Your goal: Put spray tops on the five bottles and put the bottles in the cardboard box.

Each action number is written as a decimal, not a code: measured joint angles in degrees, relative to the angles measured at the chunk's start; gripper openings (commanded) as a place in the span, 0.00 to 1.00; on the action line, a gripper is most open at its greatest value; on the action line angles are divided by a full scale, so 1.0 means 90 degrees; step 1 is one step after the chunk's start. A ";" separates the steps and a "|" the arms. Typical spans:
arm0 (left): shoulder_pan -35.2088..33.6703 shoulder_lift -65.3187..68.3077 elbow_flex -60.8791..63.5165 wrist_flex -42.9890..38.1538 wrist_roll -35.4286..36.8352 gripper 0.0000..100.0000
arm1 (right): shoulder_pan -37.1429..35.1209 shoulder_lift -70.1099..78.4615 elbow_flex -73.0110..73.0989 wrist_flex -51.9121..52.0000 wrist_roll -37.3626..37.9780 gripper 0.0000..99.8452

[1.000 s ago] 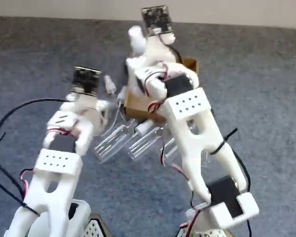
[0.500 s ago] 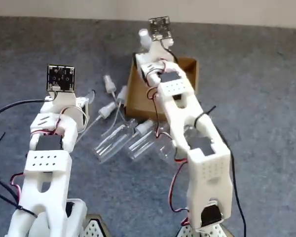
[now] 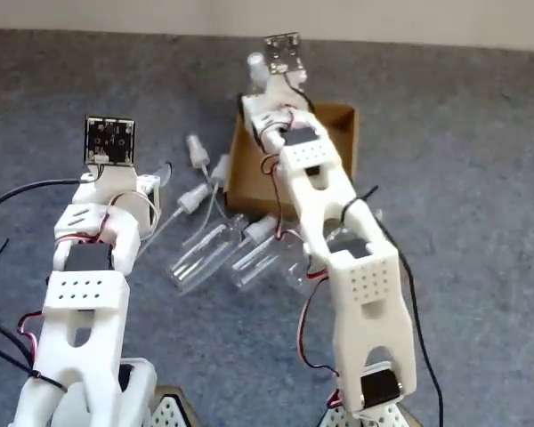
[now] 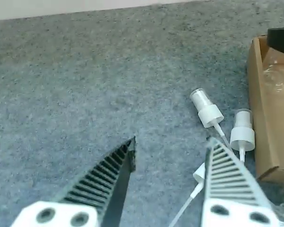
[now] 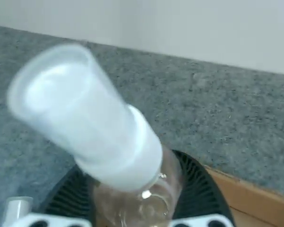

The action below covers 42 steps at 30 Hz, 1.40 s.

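My right gripper (image 3: 262, 93) is shut on a clear bottle with a white spray top (image 3: 257, 65), held tilted above the far end of the cardboard box (image 3: 241, 174). In the right wrist view the capped bottle (image 5: 90, 123) rises between the jaws of that gripper (image 5: 132, 194), with the box edge (image 5: 246, 194) below. My left gripper (image 3: 160, 182) stands open over the carpet, left of the box. Three loose spray tops (image 3: 196, 151) (image 3: 221, 167) (image 3: 192, 199) lie between it and the box. Uncapped clear bottles (image 3: 205, 253) (image 3: 262, 253) lie on their sides near the box's front, partly under the right arm.
The left wrist view has the open gripper (image 4: 170, 156) above grey carpet, with two spray tops (image 4: 206, 109) (image 4: 241, 135) just beyond it and the box wall (image 4: 265, 118) at the side. Black cables trail by the left arm's base (image 3: 9, 205).
The right arm has stretched out over the box, carrying the capped bottle farther away. The left arm drew back from the lying bottles a second ago and has kept still since.
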 measured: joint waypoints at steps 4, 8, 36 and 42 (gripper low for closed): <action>0.0000 0.0000 0.0000 0.0000 0.0000 0.22 | 0.0000 0.0000 0.0000 0.0000 0.0029 0.18; 0.0000 0.0000 0.0000 0.0000 0.0000 0.22 | 0.0000 0.0000 0.0000 0.0010 0.0029 0.18; 0.0000 0.0000 0.0000 0.0000 0.0000 0.22 | 0.0000 0.0010 -0.0967 0.0830 0.0029 0.19; 0.0000 0.0000 0.0000 0.0000 0.0000 0.22 | 0.0000 0.0010 -0.0967 0.0830 0.0039 0.24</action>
